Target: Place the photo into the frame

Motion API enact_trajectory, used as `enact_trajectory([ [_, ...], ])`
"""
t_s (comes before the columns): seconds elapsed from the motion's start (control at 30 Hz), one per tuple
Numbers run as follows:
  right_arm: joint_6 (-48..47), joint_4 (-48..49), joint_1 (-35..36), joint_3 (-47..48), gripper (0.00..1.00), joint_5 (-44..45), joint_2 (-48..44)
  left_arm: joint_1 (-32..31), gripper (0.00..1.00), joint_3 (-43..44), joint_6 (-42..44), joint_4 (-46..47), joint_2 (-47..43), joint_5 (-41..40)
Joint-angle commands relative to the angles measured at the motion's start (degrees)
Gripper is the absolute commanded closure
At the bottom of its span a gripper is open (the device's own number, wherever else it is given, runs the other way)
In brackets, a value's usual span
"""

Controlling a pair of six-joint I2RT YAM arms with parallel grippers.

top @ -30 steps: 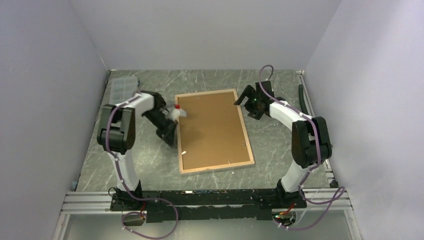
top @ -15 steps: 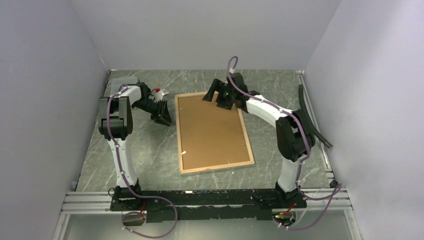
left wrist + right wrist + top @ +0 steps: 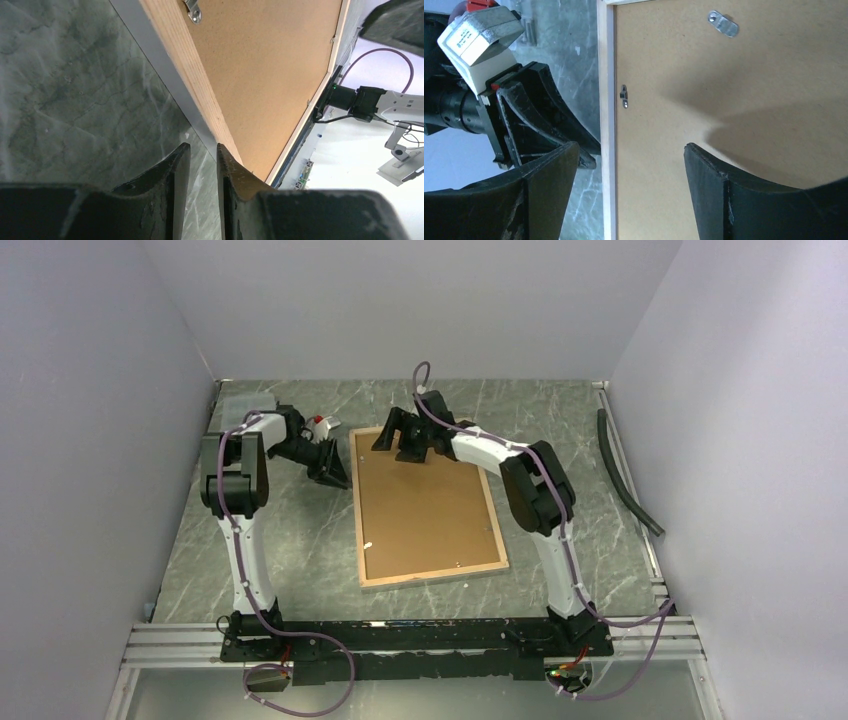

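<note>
Frame flat, back up, long axis near-to-far, slightly skewed.

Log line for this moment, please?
light wooden rectangular frame: back up; left end effector: beside frame; right end effector: open over frame edge

Robotics lab cell: bare partition walls, aluminium mounting rail.

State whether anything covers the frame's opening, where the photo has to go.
Yes. The brown backing board fills the back of the frame, with a metal clip at its edge. It would likely have to come out first. No photo is visible.
</note>
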Motion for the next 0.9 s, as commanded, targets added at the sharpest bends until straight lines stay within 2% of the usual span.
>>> enact_trajectory([
  [0.0,1.67,4.28,1.15,5.83,0.2,-2.13,3.37,-0.28,0.69,0.85,-0.85,0.29,1.56,3.06],
  [0.23,3.77,7.61,1.33,8.76,0.21,-3.68,8.02,-0.21,0.62,1.62,-0.58,0.48,-0.9,5.8],
  [0.37,4.65,8.67,1.33,8.8,0.2,-3.15,8.74,-0.21,0.61,3.21,-1.55,1.61,1.38,5.21],
  [0.53,5.06,9.05,1.33,9.52,0.2,-2.84,9.43,-1.74,0.69,4.77,-2.42,1.75,4.75,2.97],
  [0.7,6.21,10.15,1.57,10.45,0.2,-3.24,10.87,-1.78,0.81,4.14,-2.73,2.22,5.04,2.63],
  [0.87,6.88,9.87,2.67,11.56,0.2,-3.9,12.39,-1.86,0.88,2.73,-2.66,2.69,4.88,2.11],
])
